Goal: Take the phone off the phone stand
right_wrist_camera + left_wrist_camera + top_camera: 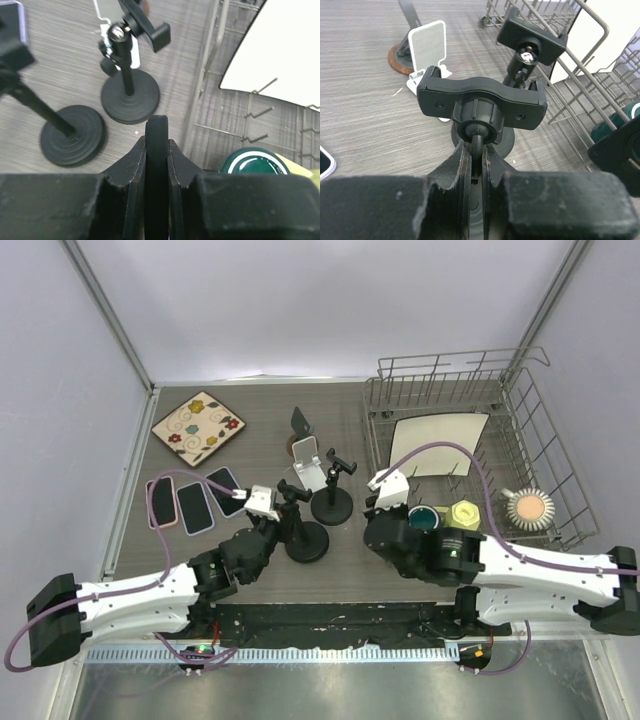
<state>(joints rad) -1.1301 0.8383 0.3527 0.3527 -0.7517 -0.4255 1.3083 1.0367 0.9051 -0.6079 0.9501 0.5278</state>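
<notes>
Black slab, thin and round-topped, which I take for the phone (158, 132) seen edge-on. It is pinched between the jaws of my right gripper (158, 165), held over the counter (255, 445) beside the left wall of the dish rack (372, 430), clear of every stand.

- Near black stand (303, 532): its cradle (481, 102) is empty. My left gripper (477, 162) has its jaws pressed together on the stem just under the ball joint, steadying it.
- Far black stand (333, 502): just beyond the near one, with nothing in its clamp either.
- White folding stand (310, 468): farther back, bare.
- Three other phones (192, 502): flat in a row at the left of the counter, well apart from the stands.

Status, by my judgement: the removal itself looks done, since no stand in view carries a phone and the right jaws appear to hold one. What is left for me is to set that phone down somewhere on the counter and let go of the stem with the left.
</notes>
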